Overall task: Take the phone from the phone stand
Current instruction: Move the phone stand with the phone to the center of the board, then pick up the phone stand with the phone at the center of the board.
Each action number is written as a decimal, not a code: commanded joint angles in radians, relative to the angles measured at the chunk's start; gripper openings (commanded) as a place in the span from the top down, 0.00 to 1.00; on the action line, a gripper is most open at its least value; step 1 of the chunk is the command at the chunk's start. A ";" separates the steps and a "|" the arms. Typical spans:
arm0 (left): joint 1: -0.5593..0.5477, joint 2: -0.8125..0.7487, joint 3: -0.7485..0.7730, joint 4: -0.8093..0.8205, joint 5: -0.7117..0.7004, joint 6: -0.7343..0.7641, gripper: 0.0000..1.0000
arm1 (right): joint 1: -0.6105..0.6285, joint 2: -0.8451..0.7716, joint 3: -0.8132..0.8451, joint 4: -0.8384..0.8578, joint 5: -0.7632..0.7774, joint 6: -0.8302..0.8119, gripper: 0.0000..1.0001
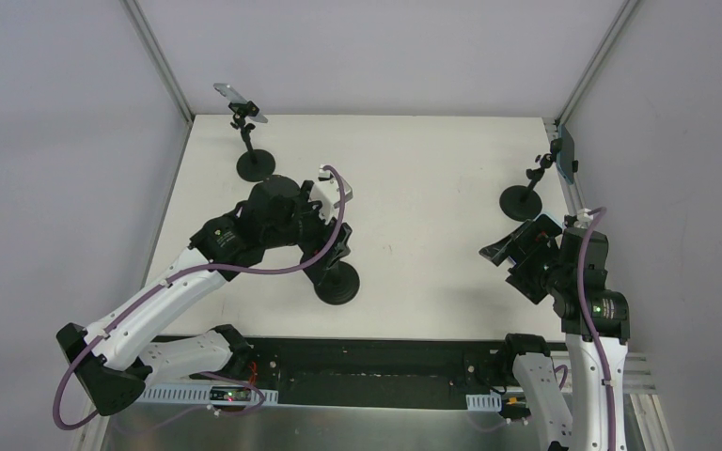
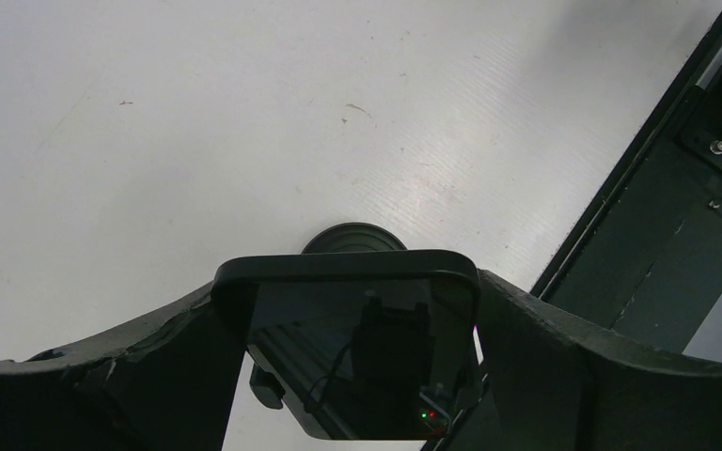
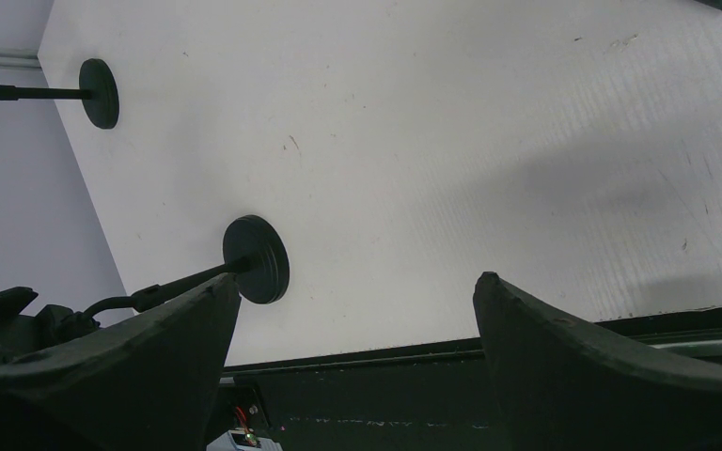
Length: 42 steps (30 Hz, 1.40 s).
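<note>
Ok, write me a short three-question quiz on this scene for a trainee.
1. True or false: the right hand holds a phone.
2. The phone sits between the fingers of: A the left hand; B the right hand; C neither.
3. What round dark thing shows on the table just beyond that phone?

Key: 1 false, it is open and empty. 2 A. 3 the stand's base.

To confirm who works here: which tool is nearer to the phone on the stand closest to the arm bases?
Left. The left tool straddles the phone; the right tool stands open well off to its right, above the table.
</note>
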State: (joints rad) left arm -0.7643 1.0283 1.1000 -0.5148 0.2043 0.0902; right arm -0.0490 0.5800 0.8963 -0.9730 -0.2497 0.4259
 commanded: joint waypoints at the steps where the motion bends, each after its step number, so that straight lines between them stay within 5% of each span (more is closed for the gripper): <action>1: 0.002 -0.020 -0.010 -0.010 -0.003 0.002 0.12 | 0.001 0.004 0.000 0.014 -0.005 -0.006 0.01; 12: 0.013 -0.007 -0.018 -0.010 -0.032 0.003 0.11 | 0.001 0.006 -0.002 0.016 -0.006 -0.006 0.01; 31: 0.080 0.012 0.003 -0.011 0.152 0.011 0.14 | 0.001 0.006 -0.005 0.017 -0.005 -0.004 0.01; 35: 0.081 0.009 0.002 -0.010 0.149 0.013 0.17 | 0.001 0.006 -0.005 0.017 -0.003 -0.003 0.01; 42: 0.080 0.005 0.009 -0.011 0.143 0.017 0.39 | 0.001 0.007 -0.004 0.019 -0.006 0.003 0.01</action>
State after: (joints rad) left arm -0.6918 1.0405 1.0840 -0.5236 0.3317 0.0933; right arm -0.0490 0.5819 0.8906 -0.9730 -0.2493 0.4263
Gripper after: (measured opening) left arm 0.723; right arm 0.990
